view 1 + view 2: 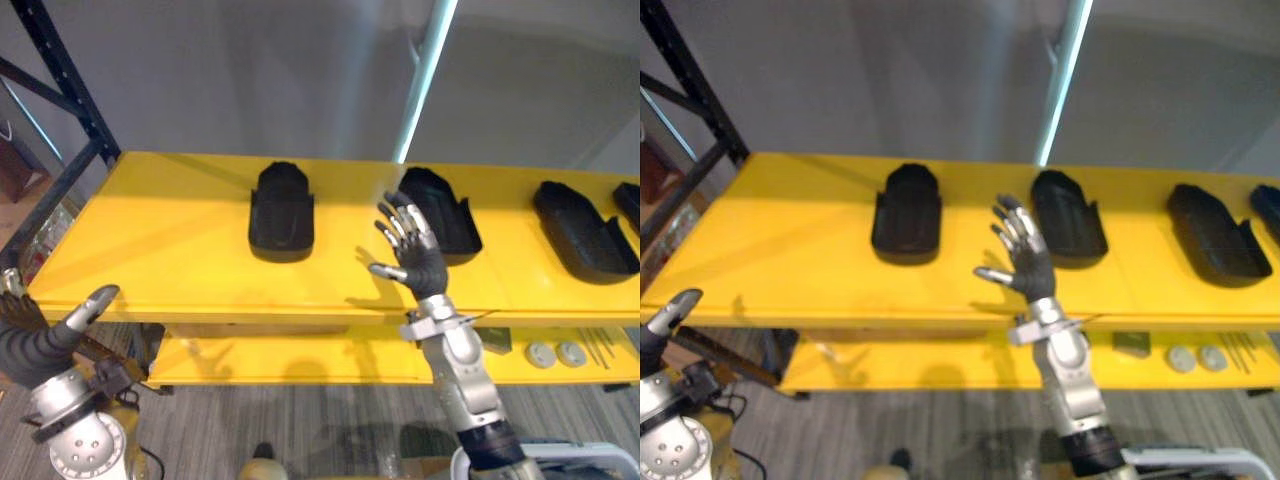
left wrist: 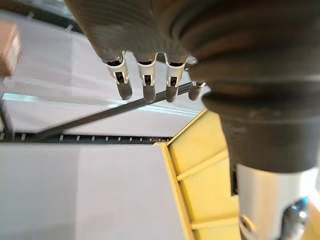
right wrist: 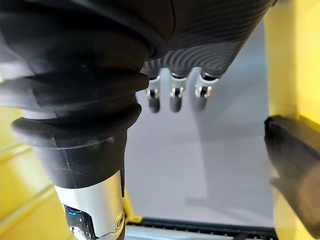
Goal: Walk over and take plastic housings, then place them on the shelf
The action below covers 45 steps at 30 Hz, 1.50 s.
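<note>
Right hand (image 1: 415,255): fingers spread, empty, raised over yellow shelf (image 1: 170,250), just beside middle plastic housing (image 1: 438,208). Left hand (image 1: 45,340): fingers spread, empty, below shelf front edge. Left housing (image 1: 281,210) and right housing (image 1: 585,228) lie on shelf. Right wrist view adds close housing edge.

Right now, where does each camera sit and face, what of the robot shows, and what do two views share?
Left eye view: on the head, facing down at the yellow shelf and black housings; right hand open over it, left hand low.
Right eye view: beside it, same scene.
Left wrist view: along its fingers toward the shelf's end.
Right wrist view: along its fingers, a housing alongside.
Shared: both eye views show shelf, housings, hands.
</note>
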### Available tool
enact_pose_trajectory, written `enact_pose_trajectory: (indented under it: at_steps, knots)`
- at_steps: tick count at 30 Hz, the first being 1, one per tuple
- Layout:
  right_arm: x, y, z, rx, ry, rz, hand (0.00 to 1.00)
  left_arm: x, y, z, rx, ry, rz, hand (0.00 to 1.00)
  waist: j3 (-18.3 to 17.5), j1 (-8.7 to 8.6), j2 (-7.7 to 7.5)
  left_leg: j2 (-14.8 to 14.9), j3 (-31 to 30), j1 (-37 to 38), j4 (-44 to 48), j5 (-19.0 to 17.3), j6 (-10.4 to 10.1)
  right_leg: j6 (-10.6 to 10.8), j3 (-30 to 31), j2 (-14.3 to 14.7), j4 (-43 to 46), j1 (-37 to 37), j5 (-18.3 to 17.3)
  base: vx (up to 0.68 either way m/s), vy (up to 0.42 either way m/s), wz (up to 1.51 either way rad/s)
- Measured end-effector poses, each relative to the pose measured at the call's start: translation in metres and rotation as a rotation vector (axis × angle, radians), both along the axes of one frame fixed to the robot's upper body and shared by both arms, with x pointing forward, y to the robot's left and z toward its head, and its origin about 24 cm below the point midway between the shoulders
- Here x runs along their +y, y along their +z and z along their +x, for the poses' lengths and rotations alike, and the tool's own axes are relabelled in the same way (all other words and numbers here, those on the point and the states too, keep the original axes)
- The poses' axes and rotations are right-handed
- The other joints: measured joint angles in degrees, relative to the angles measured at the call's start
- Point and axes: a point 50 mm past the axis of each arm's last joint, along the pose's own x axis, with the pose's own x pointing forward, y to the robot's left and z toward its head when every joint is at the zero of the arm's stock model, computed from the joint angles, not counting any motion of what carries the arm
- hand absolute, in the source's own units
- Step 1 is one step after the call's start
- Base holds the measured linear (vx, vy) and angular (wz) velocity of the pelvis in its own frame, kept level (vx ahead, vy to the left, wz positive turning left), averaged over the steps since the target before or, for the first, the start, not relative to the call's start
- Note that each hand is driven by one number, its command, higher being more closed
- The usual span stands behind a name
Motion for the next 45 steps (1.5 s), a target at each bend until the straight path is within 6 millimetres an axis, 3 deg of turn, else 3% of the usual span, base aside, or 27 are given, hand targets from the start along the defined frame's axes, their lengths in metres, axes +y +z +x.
enact_pose_trajectory:
  at_steps: [7,11,13,16,19,22,26,33,38,41,42,43,44,45]
  knots:
    - [-0.003,-0.011,0.003,0.046,-0.032,-0.004,0.0,-0.009,-0.005,0.012,0.035,-0.144,0.004,0.0,-1.6,-0.22,2.42,-0.1,-0.8,0.0,-0.4,0.7,0.1,0.1,-0.6,0.0,-0.1,0.6,0.0,-0.03,-0.009,0.05]
    - [-0.004,-0.014,0.005,0.066,-0.034,-0.008,0.0,-0.004,-0.024,0.033,0.178,-0.189,-0.008,0.0,-2.4,-0.99,3.84,0.1,-1.4,-0.3,-0.5,1.1,0.1,0.1,-1.4,0.3,-0.3,0.8,0.0,-0.06,-0.02,0.07]
    - [-0.005,-0.016,0.007,0.082,-0.033,-0.014,0.0,0.01,-0.042,0.057,0.317,-0.188,-0.028,0.0,-2.8,-1.86,4.51,0.5,-0.7,-0.7,-0.5,1.2,0.2,0.3,-1.3,0.6,-0.8,0.3,0.3,-0.08,-0.015,-0.09]
    - [-0.007,-0.024,0.009,0.127,-0.034,-0.036,0.0,0.033,-0.054,0.083,0.462,-0.155,-0.032,0.0,-3.2,-2.32,4.63,1.5,1.9,-1.1,-0.5,1.8,0.0,-0.2,0.3,1.2,-1.4,-1.3,1.2,-0.06,-0.004,-0.28]
    - [-0.01,-0.028,0.01,0.157,-0.007,-0.063,0.0,0.081,-0.071,0.119,0.687,-0.057,-0.106,0.0,-3.4,-3.27,4.04,2.3,4.0,-2.1,-0.5,2.1,-0.4,-0.6,2.3,2.2,-3.0,-2.7,2.4,-0.05,-0.009,-0.3]
    - [-0.012,-0.035,0.01,0.197,0.009,-0.083,0.0,0.107,-0.067,0.136,0.795,-0.004,-0.172,0.0,-3.6,-4.61,3.01,2.6,4.8,-2.2,-0.5,2.3,-0.6,-0.4,3.3,2.4,-3.3,-3.2,3.2,0.01,-0.006,-0.2]
    - [-0.011,-0.037,0.01,0.209,0.046,-0.077,0.0,0.119,-0.056,0.152,0.912,-0.01,-0.255,0.0,-3.6,-6.01,3.02,2.6,6.0,-2.0,-0.4,2.3,-0.7,-0.4,4.5,2.4,-3.4,-3.5,3.3,0.02,-0.003,-0.07]
    - [-0.004,-0.034,0.011,0.195,0.097,-0.104,0.0,0.106,-0.067,0.161,1.034,-0.181,-0.324,0.0,-3.5,-6.35,3.29,2.7,6.8,-2.0,-0.1,2.7,-1.1,-0.4,4.9,2.5,-3.2,-4.2,3.3,0.01,-0.004,-0.04]
    - [0.003,-0.036,0.009,0.195,0.139,-0.118,0.0,0.104,-0.067,0.162,1.015,-0.22,-0.347,0.0,-3.5,-6.42,3.82,2.7,6.8,-2.0,-0.1,2.7,-1.1,-0.5,4.9,2.5,-2.9,-4.2,3.2,-0.02,-0.001,0.0]
    - [0.004,-0.036,0.009,0.194,0.142,-0.119,0.0,0.107,-0.055,0.165,0.886,-0.179,-0.327,0.0,-3.5,-6.32,4.1,2.7,6.8,-2.1,-0.3,2.8,-1.0,-0.4,4.9,2.5,-2.7,-4.2,3.2,-0.05,-0.001,0.0]
    - [0.003,-0.035,0.009,0.188,0.141,-0.117,0.0,0.108,-0.043,0.165,0.793,-0.134,-0.29,0.0,-3.5,-6.2,4.1,2.7,6.8,-2.1,-0.4,2.8,-1.0,-0.4,4.9,2.4,-2.7,-4.1,3.2,-0.03,0.0,0.0]
    - [-0.001,-0.033,0.008,0.162,0.132,-0.104,0.0,0.099,-0.012,0.151,0.498,-0.089,-0.204,0.0,-3.5,-6.14,4.07,2.6,6.7,-2.1,-0.4,2.8,-1.0,-0.4,4.9,2.4,-2.6,-4.1,3.3,0.0,0.0,0.0]
    - [-0.008,-0.028,0.006,0.128,0.093,-0.068,0.0,0.079,0.01,0.119,0.221,-0.075,-0.148,0.0,-3.6,-5.53,4.11,2.4,6.6,-2.1,-0.4,2.7,-0.9,-0.4,4.8,2.3,-2.7,-4.1,3.2,0.0,0.0,0.0]
    - [-0.011,-0.025,0.004,0.111,0.076,-0.053,0.0,0.07,0.016,0.104,0.136,-0.055,-0.118,0.0,-3.6,-5.17,4.17,2.4,6.6,-2.1,-0.4,2.7,-0.9,-0.4,4.7,2.3,-2.7,-4.0,3.2,0.06,-0.01,0.07]
